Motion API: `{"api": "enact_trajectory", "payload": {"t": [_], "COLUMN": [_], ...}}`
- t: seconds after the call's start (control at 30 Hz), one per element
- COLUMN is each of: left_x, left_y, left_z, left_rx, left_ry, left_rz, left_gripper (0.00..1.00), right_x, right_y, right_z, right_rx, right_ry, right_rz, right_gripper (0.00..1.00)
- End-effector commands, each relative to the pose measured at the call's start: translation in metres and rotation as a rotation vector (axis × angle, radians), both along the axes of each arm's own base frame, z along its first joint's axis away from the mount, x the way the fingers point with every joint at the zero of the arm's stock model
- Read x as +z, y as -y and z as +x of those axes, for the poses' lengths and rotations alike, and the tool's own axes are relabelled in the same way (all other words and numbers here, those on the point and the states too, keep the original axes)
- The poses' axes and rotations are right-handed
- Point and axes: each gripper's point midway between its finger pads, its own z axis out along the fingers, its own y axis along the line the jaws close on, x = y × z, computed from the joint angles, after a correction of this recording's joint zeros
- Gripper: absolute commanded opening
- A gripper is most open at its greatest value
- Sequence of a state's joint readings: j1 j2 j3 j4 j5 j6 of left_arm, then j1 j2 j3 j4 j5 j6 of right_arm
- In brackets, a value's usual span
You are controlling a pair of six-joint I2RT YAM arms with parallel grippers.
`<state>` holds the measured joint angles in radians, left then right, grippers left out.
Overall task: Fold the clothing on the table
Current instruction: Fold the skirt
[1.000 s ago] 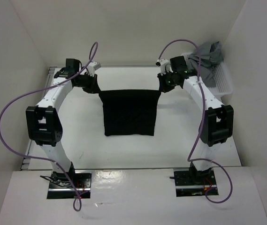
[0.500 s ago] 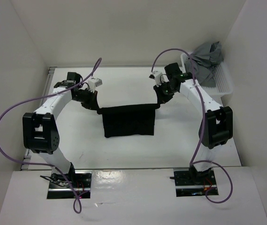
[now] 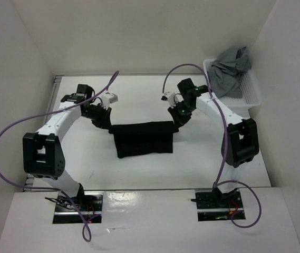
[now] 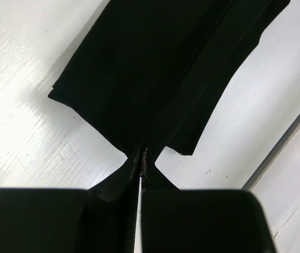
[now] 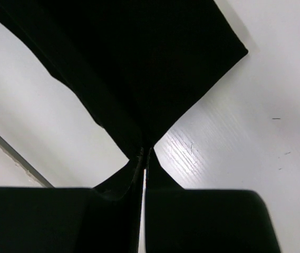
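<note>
The overhead view is bright and evenly lit from above. The white table and walls come out nearly washed, with only faint, soft shadows. The black clothing reads as a flat dark patch (no texture shows). In the wrist views the left gripper and right gripper blur into black blocks along the bottom edge, and glare streaks the table nearby.

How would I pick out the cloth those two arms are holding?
Look at the big white table; in its middle is the black clothing, its far corners pinched by the left claw and right claw. It is plain black, unlike the grey garment heaped in the white basket at the far right.
</note>
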<state>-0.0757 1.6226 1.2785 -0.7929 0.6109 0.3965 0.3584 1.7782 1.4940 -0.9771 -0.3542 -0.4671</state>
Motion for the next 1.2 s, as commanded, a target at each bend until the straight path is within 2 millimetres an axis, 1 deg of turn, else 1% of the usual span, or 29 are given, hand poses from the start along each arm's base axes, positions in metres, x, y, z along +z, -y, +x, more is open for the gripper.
{"api": "enact_trajectory", "payload": {"t": [0.0,0.07,0.1,0.17,0.23,0.27,0.3,0.33,0.37,0.4,0.47,0.53,0.6,0.73,0.77,0.8,0.83,0.87,0.9,0.97,1.03,1.07,1.1,1.17], "left_x": [0.005,0.007,0.007,0.006,0.009,0.006,0.009,0.009,0.006,0.008,0.005,0.007,0.004,0.005,0.004,0.008,0.007,0.007,0.006,0.008,0.005,0.005,0.004,0.006], "left_y": [0.003,0.006,0.008,0.008,0.009,0.009,0.009,0.009,0.008,0.008,0.006,0.006,0.004,0.003,0.002,0.002,0.002,0.001,0.001,-0.001,-0.005,-0.007,-0.009,-0.009], "left_z": [-0.015,-0.019,-0.024,-0.026,-0.033,-0.035,-0.037,-0.037,-0.039,-0.041,-0.043,-0.043,-0.045,-0.051,-0.054,-0.054,-0.056,-0.058,-0.061,-0.064,-0.065,-0.067,-0.067,-0.067], "left_rx": [-0.056,-0.076,-0.092,-0.092,-0.111,-0.111,-0.119,-0.119,-0.126,-0.126,-0.123,-0.130,-0.127,-0.143,-0.150,-0.149,-0.157,-0.164,-0.164,-0.170,-0.163,-0.161,-0.158,-0.157], "left_ry": [0.013,0.018,0.013,0.004,0.012,0.003,0.011,0.011,0.007,0.007,-0.001,0.013,0.005,0.007,0.012,0.024,0.019,0.025,0.014,0.018,0.017,0.019,0.019,0.028], "left_rz": [0.010,0.012,0.015,0.016,0.018,0.019,0.021,0.021,0.024,0.024,0.033,0.034,0.045,0.050,0.052,0.051,0.053,0.055,0.056,0.067,0.090,0.099,0.110,0.109], "left_gripper": [0.03,0.03,0.03,0.03,0.03,0.03,0.03,0.03,0.04,0.04,0.04,0.04,0.08,0.20,0.26,0.29,0.31,0.34,0.38,0.38,0.38,0.38,0.38,0.38], "right_x": [-0.007,-0.007,-0.007,-0.008,-0.008,-0.008,-0.008,-0.011,-0.011,-0.012,-0.012,-0.014,-0.014,-0.016,-0.019,-0.018,-0.019,-0.018,-0.023,-0.022,-0.027,-0.025,-0.027,-0.030], "right_y": [0.006,0.009,0.009,0.010,0.013,0.011,0.013,0.010,0.011,0.009,0.011,0.007,0.003,0.003,0.001,0.002,0.000,0.001,0.004,0.003,0.005,0.005,0.008,0.008], "right_z": [-0.012,-0.011,-0.011,-0.010,-0.015,-0.015,-0.021,-0.025,-0.027,-0.032,-0.034,-0.041,-0.047,-0.055,-0.060,-0.062,-0.064,-0.067,-0.072,-0.079,-0.084,-0.091,-0.096,-0.108], "right_rx": [0.019,0.025,0.025,0.031,0.041,0.053,0.054,0.075,0.087,0.098,0.106,0.121,0.151,0.170,0.183,0.183,0.205,0.205,0.217,0.230,0.254,0.265,0.276,0.312], "right_ry": [-0.042,-0.034,-0.034,-0.027,-0.043,-0.042,-0.065,-0.081,-0.086,-0.099,-0.104,-0.124,-0.133,-0.155,-0.166,-0.176,-0.171,-0.185,-0.210,-0.231,-0.263,-0.287,-0.304,-0.343], "right_rz": [-0.036,-0.048,-0.048,-0.058,-0.066,-0.058,-0.066,-0.065,-0.069,-0.074,-0.078,-0.076,-0.083,-0.093,-0.098,-0.102,-0.103,-0.109,-0.120,-0.129,-0.133,-0.143,-0.150,-0.169], "right_gripper": [0.00,0.00,0.00,0.00,0.00,0.00,0.00,0.00,0.00,0.00,0.00,0.00,0.00,0.01,0.05,0.07,0.08,0.12,0.13,0.13,0.18,0.20,0.28,0.38]}}
